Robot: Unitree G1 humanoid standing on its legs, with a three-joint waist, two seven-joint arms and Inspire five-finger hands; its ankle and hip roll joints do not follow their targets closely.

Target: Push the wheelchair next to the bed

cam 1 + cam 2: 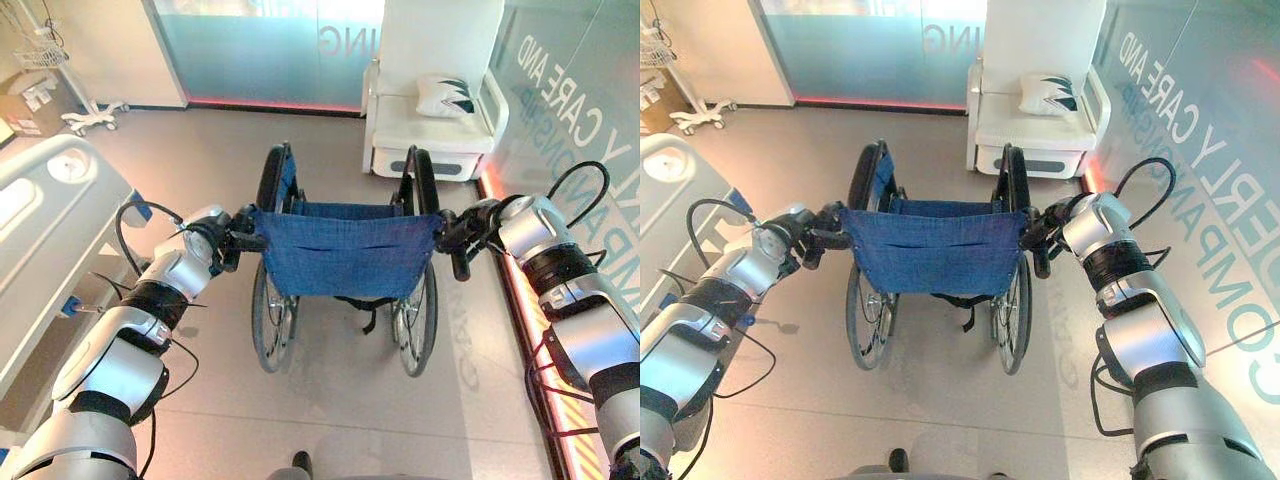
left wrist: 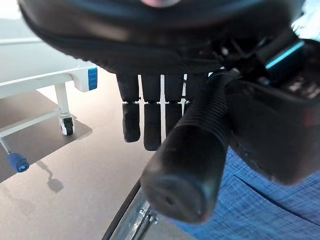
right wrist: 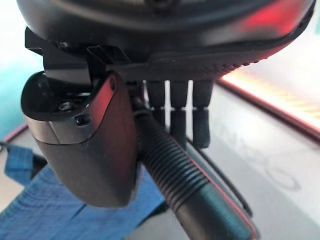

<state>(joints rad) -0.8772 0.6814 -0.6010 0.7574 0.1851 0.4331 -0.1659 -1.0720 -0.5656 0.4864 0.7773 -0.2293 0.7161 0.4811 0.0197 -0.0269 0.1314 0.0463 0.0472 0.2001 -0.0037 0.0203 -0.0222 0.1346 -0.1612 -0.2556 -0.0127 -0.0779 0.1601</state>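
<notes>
The wheelchair [image 1: 343,262] stands mid-floor, its seat hidden behind the blue backrest, and the bed [image 1: 40,225], cut off at the left edge, lies just left of it. The left robot hand [image 1: 222,238] curls round the left push handle [image 2: 192,150] and the right robot hand [image 1: 458,232] round the right push handle [image 3: 187,187]. A white armchair [image 1: 435,95] at the far wall holds a pillow [image 1: 446,96].

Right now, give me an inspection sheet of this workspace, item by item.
Surface: smooth grey floor, bare round the wheels.
Job's things: wheelchair with blue fabric back stands mid-floor, facing away from the robot; bed stands on the robot's left, apart from the wheelchair.
Clutter: nothing seen near the wheelchair.
Hands: left hand has its fingers curled round the left push handle; right hand is curled round the right push handle.
Cables: nothing seen on the floor.
Surroundings: white armchair with a cushion ahead; wheeled stand in the far left corner; glass wall on the right.
</notes>
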